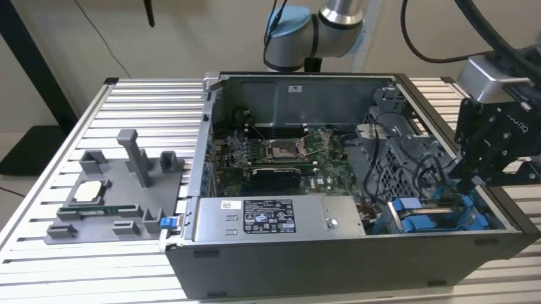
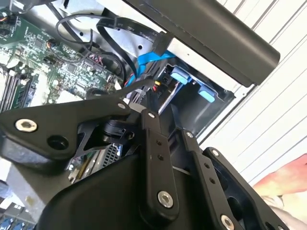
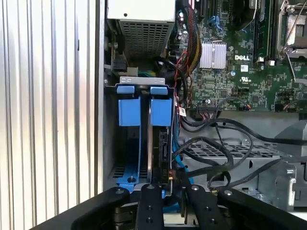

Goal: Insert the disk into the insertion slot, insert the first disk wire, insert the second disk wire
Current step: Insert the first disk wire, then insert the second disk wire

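Claw (image 3: 169,194) wide open, not gripping the disk (image 3: 160,139) edge, disk standing in the slot (image 3: 158,80).

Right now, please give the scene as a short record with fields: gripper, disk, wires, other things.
gripper: over the insertion slot, at the exterior view's right end of the open computer case
disk: on edge in that slot, between blue tabs; depth unclear
wires: black wires lie beside the slot; whether plugged in, cannot tell
other: grey fixture on the slatted table, exterior view's left
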Action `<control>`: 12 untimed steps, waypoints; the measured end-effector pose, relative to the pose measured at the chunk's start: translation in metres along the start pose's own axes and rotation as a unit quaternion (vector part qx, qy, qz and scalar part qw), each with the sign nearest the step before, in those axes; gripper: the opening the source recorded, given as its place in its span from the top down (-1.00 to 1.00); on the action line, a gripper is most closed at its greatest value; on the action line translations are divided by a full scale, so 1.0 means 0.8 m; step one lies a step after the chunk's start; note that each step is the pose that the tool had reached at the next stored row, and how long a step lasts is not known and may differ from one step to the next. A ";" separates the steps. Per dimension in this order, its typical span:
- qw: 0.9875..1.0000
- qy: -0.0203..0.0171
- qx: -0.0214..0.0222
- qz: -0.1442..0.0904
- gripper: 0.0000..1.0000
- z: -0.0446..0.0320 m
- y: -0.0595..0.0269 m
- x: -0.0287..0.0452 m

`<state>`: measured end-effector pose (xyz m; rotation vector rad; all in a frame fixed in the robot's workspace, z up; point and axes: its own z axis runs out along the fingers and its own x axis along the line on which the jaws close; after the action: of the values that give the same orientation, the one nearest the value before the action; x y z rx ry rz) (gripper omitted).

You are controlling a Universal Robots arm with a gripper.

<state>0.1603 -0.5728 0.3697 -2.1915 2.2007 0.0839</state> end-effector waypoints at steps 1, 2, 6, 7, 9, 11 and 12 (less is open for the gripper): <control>1.000 0.000 0.000 0.000 -1.00 -0.0035 0.000 -0.0002; 1.000 0.000 0.000 0.000 -1.00 -0.0064 0.000 -0.0004; 1.000 0.000 0.000 0.000 -1.00 -0.0139 0.000 -0.0019; 1.000 0.000 0.000 0.000 -1.00 -0.0138 0.000 -0.0020; 1.000 0.000 0.000 0.000 -1.00 -0.0141 0.000 -0.0031; 1.000 0.000 0.000 -0.001 -1.00 -0.0139 -0.002 -0.0051; 1.000 0.000 0.000 -0.001 -1.00 -0.0138 -0.003 -0.0061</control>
<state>0.1628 -0.5686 0.3810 -2.1931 2.1987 0.0832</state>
